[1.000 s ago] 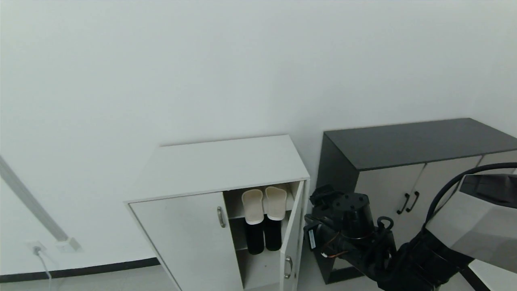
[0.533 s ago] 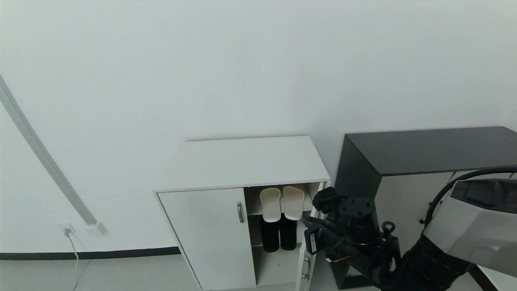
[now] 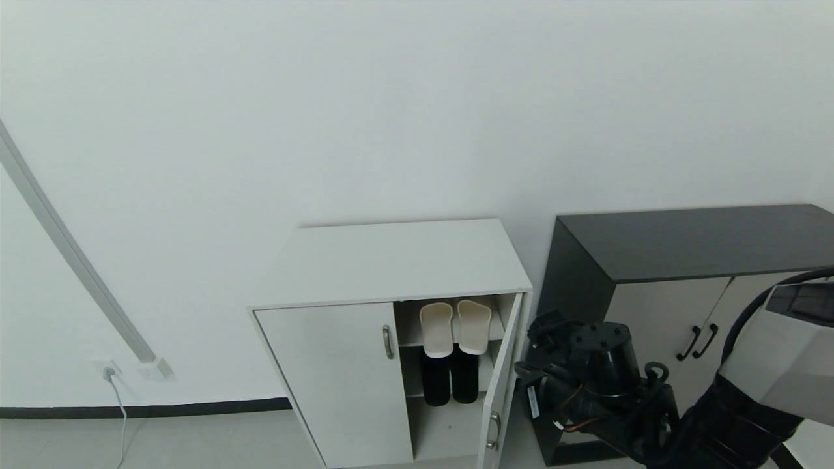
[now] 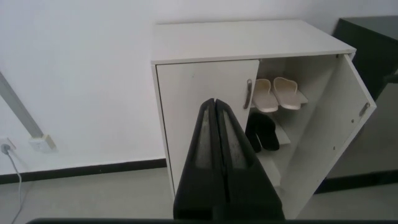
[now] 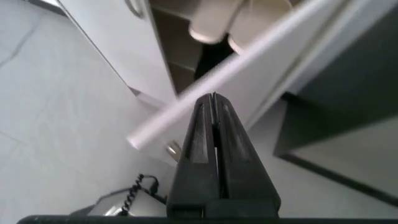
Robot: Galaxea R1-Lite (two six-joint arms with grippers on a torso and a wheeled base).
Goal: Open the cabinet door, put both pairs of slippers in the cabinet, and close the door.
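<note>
Both pairs of slippers sit inside the white cabinet (image 3: 391, 260), the cream pair (image 3: 455, 327) directly above the black pair (image 3: 449, 384), with the cabinet's right door (image 3: 505, 381) swung open and its left door (image 3: 332, 384) closed. The right end effector (image 5: 213, 99), fingers pressed together, points at the open door's outer edge; contact cannot be told. The left end effector (image 4: 215, 102), likewise pressed together, hangs in front of the cabinet, aimed at its left door.

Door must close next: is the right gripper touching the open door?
Cannot tell: in the right wrist view the gripper tip overlaps the door, hiding any contact or gap.
</note>
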